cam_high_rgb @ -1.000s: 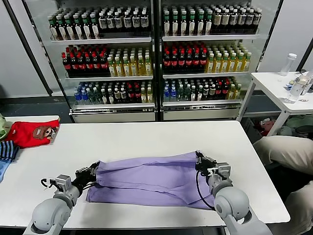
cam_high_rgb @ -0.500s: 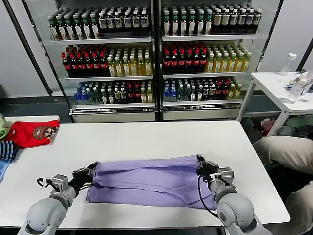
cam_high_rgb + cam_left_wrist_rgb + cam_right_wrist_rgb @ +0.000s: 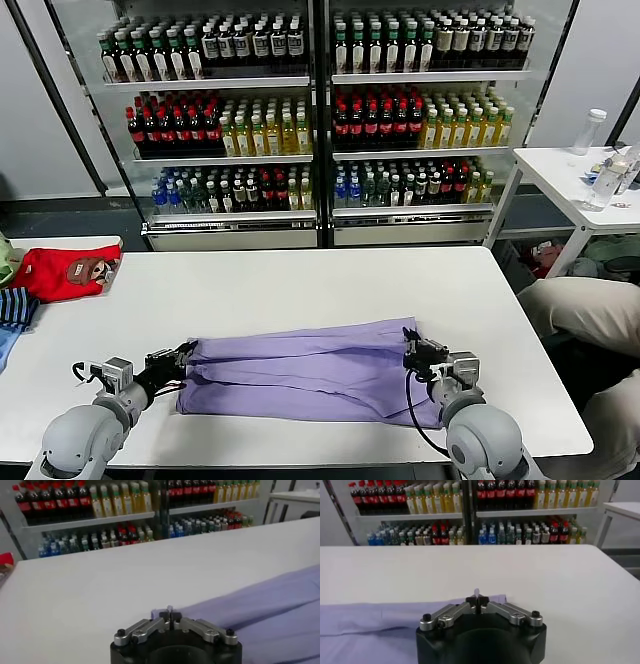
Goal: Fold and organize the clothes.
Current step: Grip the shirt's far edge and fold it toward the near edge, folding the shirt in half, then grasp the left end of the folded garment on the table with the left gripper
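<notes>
Near the table's (image 3: pixel 300 275) front edge, both grippers pinch the T-shirt's (image 3: pixel 310 368) ends.

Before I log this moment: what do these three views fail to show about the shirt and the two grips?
- T-shirt front print: not visible in any view.
- Left gripper: fingertips shut at the hem; how much cloth is pinched is hidden by the gripper body in the left wrist view.
- Right gripper: likewise in the right wrist view.
- Blue striped garment: cut off by the head view's edge.
</notes>
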`<state>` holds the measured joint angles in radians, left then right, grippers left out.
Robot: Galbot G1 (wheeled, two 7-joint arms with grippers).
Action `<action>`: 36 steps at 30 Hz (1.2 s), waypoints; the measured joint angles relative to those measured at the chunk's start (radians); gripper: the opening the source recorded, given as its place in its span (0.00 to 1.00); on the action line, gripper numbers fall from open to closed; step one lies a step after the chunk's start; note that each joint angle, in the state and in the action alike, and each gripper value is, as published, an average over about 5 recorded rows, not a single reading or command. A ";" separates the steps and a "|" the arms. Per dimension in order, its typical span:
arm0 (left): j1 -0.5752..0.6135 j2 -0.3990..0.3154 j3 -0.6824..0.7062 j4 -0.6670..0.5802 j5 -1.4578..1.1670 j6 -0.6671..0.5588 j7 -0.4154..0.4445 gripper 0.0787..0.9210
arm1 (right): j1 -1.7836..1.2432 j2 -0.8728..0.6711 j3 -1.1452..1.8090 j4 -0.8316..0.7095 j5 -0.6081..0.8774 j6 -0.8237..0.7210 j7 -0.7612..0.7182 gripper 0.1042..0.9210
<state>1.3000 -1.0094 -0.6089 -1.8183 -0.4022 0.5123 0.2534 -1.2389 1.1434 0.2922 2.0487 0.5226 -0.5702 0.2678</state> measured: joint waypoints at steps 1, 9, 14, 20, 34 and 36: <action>0.000 -0.001 0.000 0.000 0.005 0.002 0.002 0.08 | -0.004 -0.001 0.001 0.002 -0.004 0.000 -0.002 0.11; 0.016 -0.008 -0.023 -0.027 0.030 -0.013 -0.036 0.35 | -0.042 -0.012 0.021 0.047 -0.043 0.009 -0.010 0.39; 0.039 -0.018 -0.032 -0.072 0.023 -0.026 -0.103 0.52 | -0.068 -0.007 0.025 0.084 -0.071 0.011 -0.013 0.56; 0.089 -0.043 0.000 -0.130 -0.004 -0.023 -0.216 0.73 | -0.082 -0.002 0.024 0.108 -0.101 0.013 -0.016 0.77; 0.113 -0.084 0.076 -0.167 -0.134 0.006 -0.487 0.88 | -0.102 -0.002 0.021 0.153 -0.142 0.014 -0.018 0.88; 0.112 -0.089 0.085 -0.164 -0.147 0.010 -0.510 0.88 | -0.104 -0.001 0.022 0.158 -0.146 0.014 -0.018 0.88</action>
<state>1.4119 -1.0983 -0.5236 -1.9821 -0.5494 0.5219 -0.2563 -1.3430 1.1424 0.3138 2.2065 0.3764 -0.5562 0.2498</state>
